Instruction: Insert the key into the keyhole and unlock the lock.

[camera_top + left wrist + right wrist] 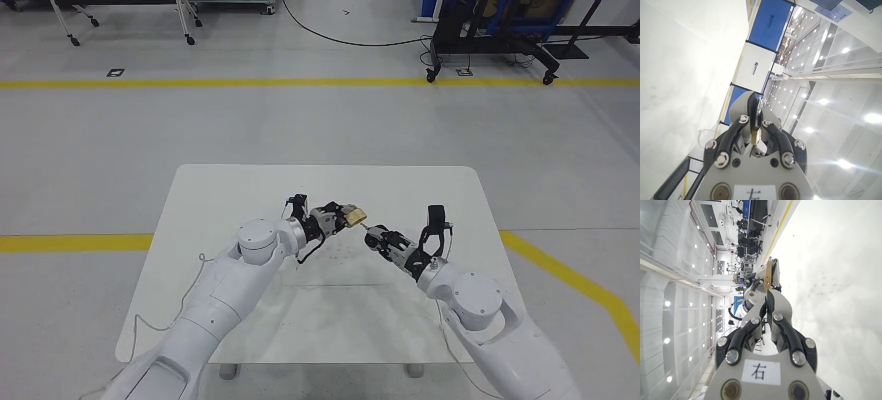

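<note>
A brass padlock [352, 214] is held above the middle of the white table [430, 190] by my left gripper [335, 218], which is shut on it. In the left wrist view the brass body [755, 135] sits deep between the fingers, with a silvery part [761, 106] at the tips. My right gripper [370, 236] is just right of the lock, its fingers [780, 306] pressed together. In the right wrist view its tips [770, 294] meet the lock's keyhole end [767, 283]. The key's shaft sticks out from between the pads toward the lock.
Both arms meet over the table's centre, well above the surface. Faint scuff marks [345, 262] show on the tabletop below them. A thin white cable [135, 325] hangs at the table's near left edge. Yellow floor lines run around the table.
</note>
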Robot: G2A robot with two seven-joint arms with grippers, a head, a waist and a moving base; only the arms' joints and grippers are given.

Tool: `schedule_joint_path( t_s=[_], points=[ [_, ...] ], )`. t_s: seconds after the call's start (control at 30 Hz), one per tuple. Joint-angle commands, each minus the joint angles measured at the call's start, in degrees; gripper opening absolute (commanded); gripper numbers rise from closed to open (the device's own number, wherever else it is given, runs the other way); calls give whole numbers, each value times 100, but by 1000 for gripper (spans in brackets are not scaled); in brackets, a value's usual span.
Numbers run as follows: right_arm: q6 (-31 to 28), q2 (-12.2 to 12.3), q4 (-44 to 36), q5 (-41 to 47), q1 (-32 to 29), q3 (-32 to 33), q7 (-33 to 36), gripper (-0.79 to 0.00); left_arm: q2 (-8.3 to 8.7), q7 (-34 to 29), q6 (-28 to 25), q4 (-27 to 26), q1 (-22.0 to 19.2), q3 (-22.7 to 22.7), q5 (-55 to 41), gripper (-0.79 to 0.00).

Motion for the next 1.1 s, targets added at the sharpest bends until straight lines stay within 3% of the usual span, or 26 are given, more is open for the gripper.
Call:
schedule_joint_path(
  t_s=[0.0,1.07],
  points=[
    [1,-10,21,18,10,4,-11,-785,-3,30,1,-21,9,1,51,-785],
    [141,-163,224,-4,101,32,-80,-785,-50,258,63,-245,83,-21,750,-785]
  ],
)
